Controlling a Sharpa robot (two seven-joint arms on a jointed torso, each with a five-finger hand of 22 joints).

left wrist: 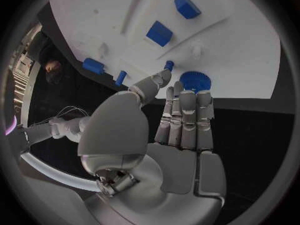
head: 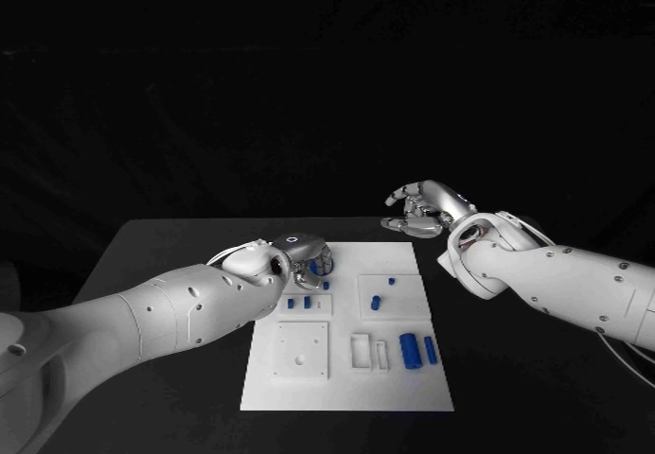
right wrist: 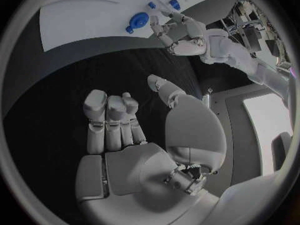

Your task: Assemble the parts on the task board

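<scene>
Task board [head: 410,388] lies on the black table [head: 164,241], white plate as landmark. Left hand [head: 303,257] hovers over the board's far left corner, fingers straight and together, tips just at a blue gear [left wrist: 195,80] near the board's edge; thumb tip beside a small blue peg [left wrist: 169,65]. It grips nothing. Right hand [head: 426,210] sits off the board, beyond its far right corner, over bare table, fingers loosely curled, holding nothing. More blue parts [head: 410,350] lie on the board's near right area.
</scene>
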